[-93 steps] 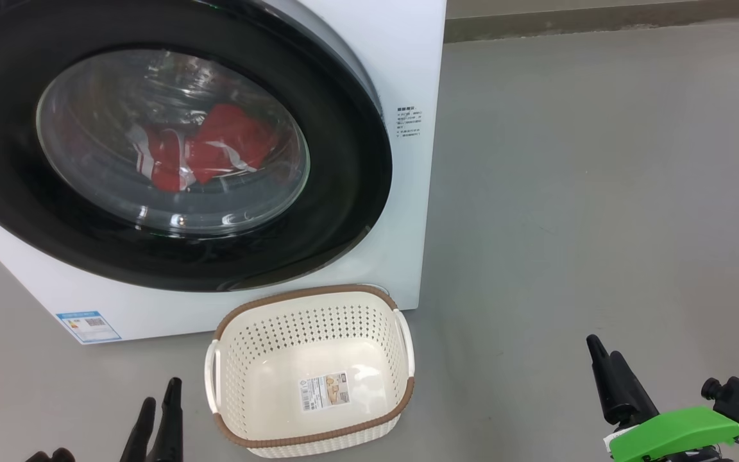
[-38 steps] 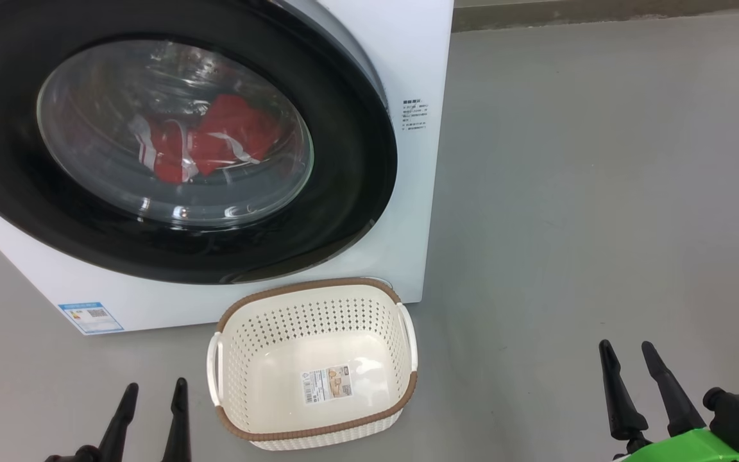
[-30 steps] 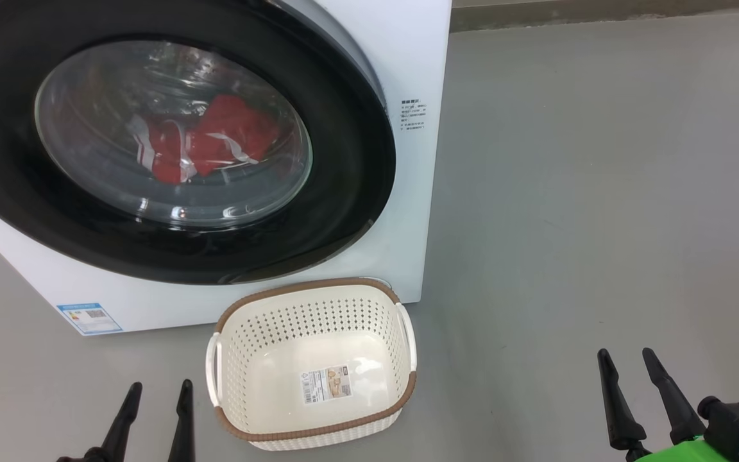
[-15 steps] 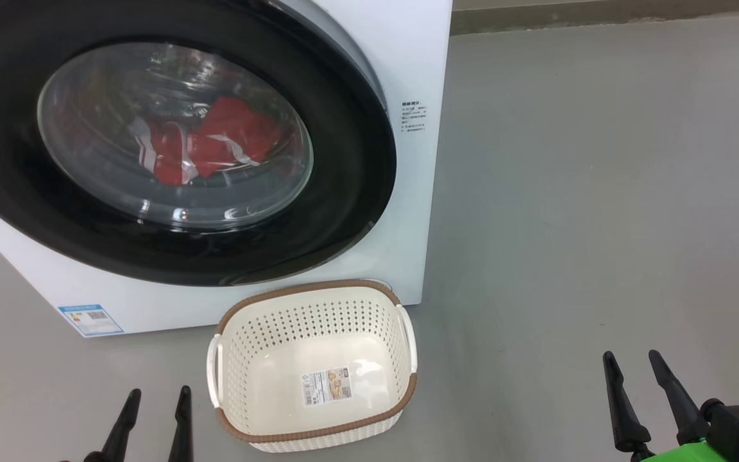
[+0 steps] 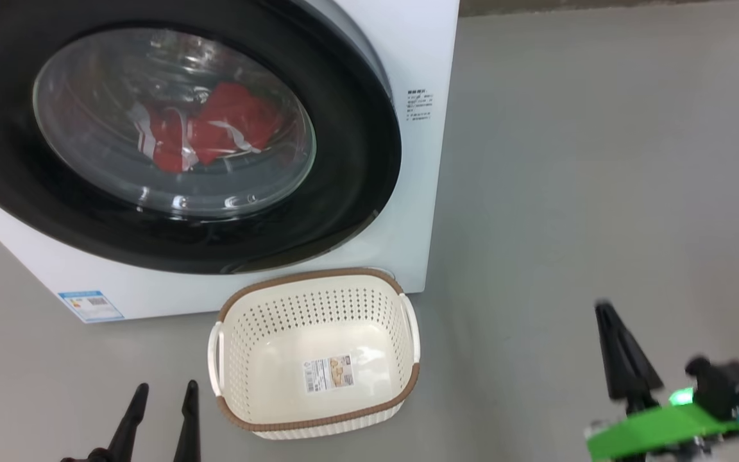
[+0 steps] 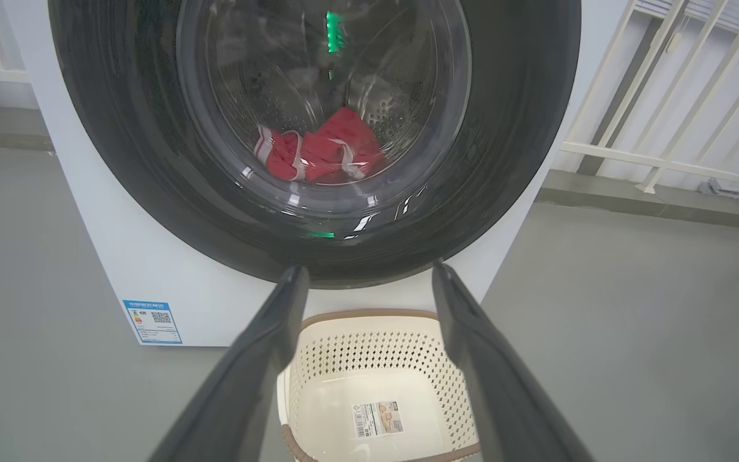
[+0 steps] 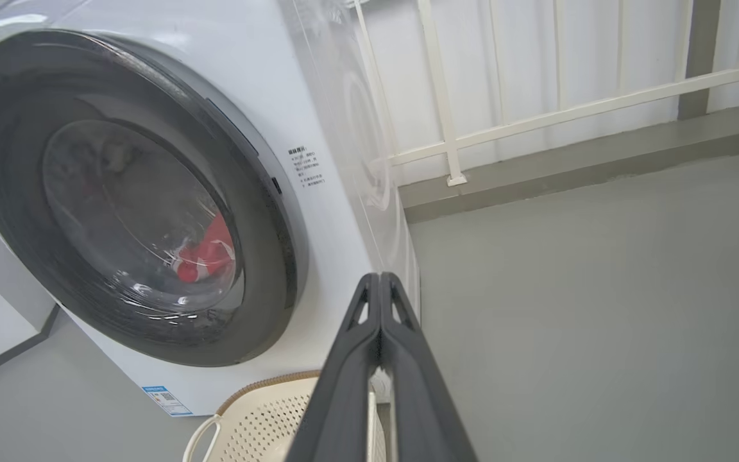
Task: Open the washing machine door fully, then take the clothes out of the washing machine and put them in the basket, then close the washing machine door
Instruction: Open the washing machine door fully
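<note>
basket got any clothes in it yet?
No, the basket holds only its label sticker; the red clothes sit behind the glass of the washing machine door.

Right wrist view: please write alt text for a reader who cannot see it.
The right gripper, shut tight, points up beside a white washing machine whose round black door is closed. Red clothes show through it; a cream basket sits below.

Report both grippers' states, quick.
Left gripper: open, holding nothing.
Right gripper: shut, fingers pressed together, holding nothing.
</note>
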### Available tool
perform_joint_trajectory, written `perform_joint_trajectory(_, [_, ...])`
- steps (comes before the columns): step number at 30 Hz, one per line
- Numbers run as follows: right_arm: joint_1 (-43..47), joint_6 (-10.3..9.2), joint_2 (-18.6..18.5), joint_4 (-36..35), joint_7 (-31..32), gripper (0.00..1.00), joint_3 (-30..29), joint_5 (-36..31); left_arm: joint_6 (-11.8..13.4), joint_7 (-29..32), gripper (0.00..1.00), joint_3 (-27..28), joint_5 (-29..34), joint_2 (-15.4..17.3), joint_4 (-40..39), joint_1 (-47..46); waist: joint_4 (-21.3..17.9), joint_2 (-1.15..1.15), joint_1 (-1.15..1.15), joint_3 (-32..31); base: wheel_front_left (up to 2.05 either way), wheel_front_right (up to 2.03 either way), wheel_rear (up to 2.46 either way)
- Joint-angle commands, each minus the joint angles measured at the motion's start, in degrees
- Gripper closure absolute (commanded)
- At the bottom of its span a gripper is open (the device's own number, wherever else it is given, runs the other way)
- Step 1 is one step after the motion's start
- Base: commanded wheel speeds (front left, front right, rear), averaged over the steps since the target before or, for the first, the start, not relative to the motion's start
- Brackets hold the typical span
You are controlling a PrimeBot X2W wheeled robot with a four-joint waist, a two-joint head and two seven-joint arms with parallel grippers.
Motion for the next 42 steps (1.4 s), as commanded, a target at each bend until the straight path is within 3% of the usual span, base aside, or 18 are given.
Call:
perform_joint_trajectory(1, [-5.0,0.02,-0.8,-2.2,-0.8,1.0,2.5,1.7,-0.3,-0.7,0.0,1.3,-0.5,0.7,-1.8,-2.0,0.3,0.0,0.0,1.1,0.0,0.0,0.0])
perform_joint_trajectory(8, [-17.9,0.02,-0.8,-2.1,-0.8,1.0,6.4,9.3,-0.3,-0.7,0.0,-0.9,-1.7,0.6,-2.5,-5.1,1.9,0.0,0.0,5.4,0.0,0.0,0.0])
perform_joint_trajectory(17, [-32.5,0.02,-1.5,2.7,-0.8,1.0,10.4,14.0,-0.3,-0.7,0.0,-3.6,-3.4,0.5,-2.5,-9.2,4.4,0.0,0.0,10.5,0.0,0.0,0.0])
perform_joint_trajectory(24, [-43.5,0.02,-5.9,7.5,0.8,1.0,16.6,28.8,-0.3,-0.7,0.0,-4.8,-4.7,0.6,-2.3,-12.8,6.8,0.0,0.0,15.2,0.0,0.0,0.0])
perform_joint_trajectory(34, [-54.0,0.02,-13.2,6.5,13.1,1.0,23.7,49.5,-0.3,-0.7,0.0,-5.3,-6.0,1.0,-2.0,-15.9,8.3,0.0,0.0,19.8,0.0,0.0,0.0])
perform_joint_trajectory(42, [-59.8,0.02,-16.6,5.7,25.4,1.0,22.8,64.5,-0.3,-0.7,0.0,-6.3,-6.5,1.5,-1.7,-17.4,8.8,0.0,0.0,22.0,0.0,0.0,0.0])
